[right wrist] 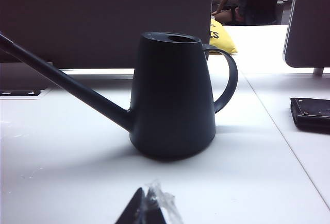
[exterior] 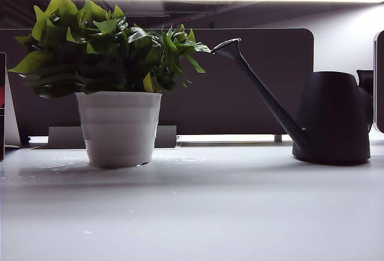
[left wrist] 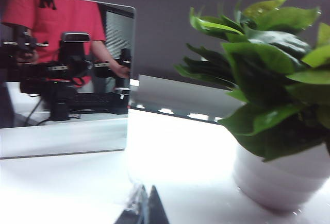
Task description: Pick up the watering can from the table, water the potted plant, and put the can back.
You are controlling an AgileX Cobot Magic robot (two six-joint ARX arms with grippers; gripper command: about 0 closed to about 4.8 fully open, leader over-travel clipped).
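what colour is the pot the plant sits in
White, with faint horizontal ribs. The pot of the potted plant shows best in the exterior view.

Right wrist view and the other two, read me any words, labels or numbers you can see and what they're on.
"S" or "ES": dark letters on the yellow bag behind the watering can, mostly cut off.
Dark mark on the red shirt reflected in the shiny panel: too cropped to read.
Watering can, potted plant, its white pot, table: no text.

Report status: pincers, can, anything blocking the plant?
Left pincer shut, empty, low facing potted plant. Right pincer shut, empty, facing watering can. Can upright on table, untouched. Nothing between can and plant.
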